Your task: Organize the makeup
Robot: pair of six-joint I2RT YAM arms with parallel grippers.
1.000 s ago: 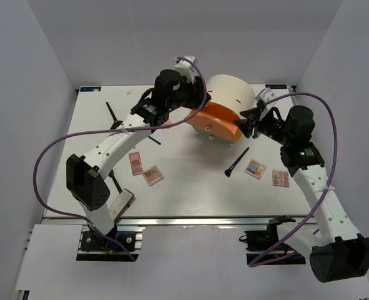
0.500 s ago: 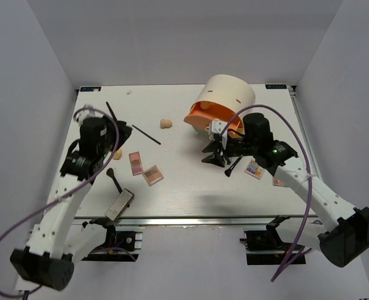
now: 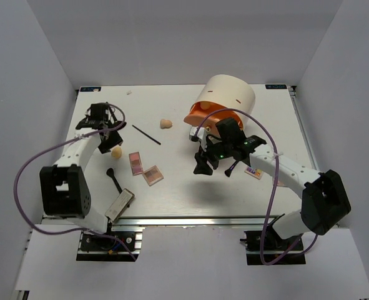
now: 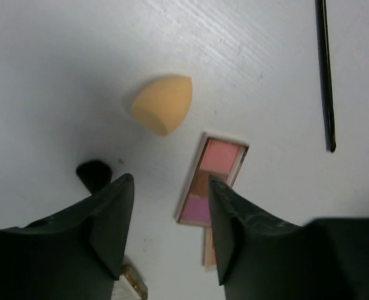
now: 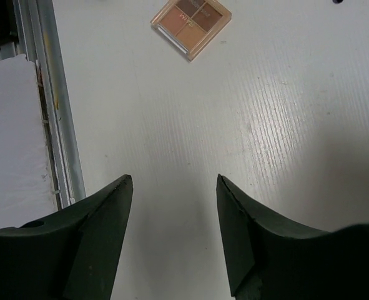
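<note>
Black brush (image 4: 325, 75) cut by top edge; compact (image 4: 133, 282) mostly hidden.

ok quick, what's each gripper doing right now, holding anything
Left gripper: open, holding nothing.
Right gripper: open, holding nothing.

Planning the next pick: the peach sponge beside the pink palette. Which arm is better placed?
Left. The left hand hangs open just beside that sponge; the right hand is across the table, over a bare patch beyond the pink palette.
</note>
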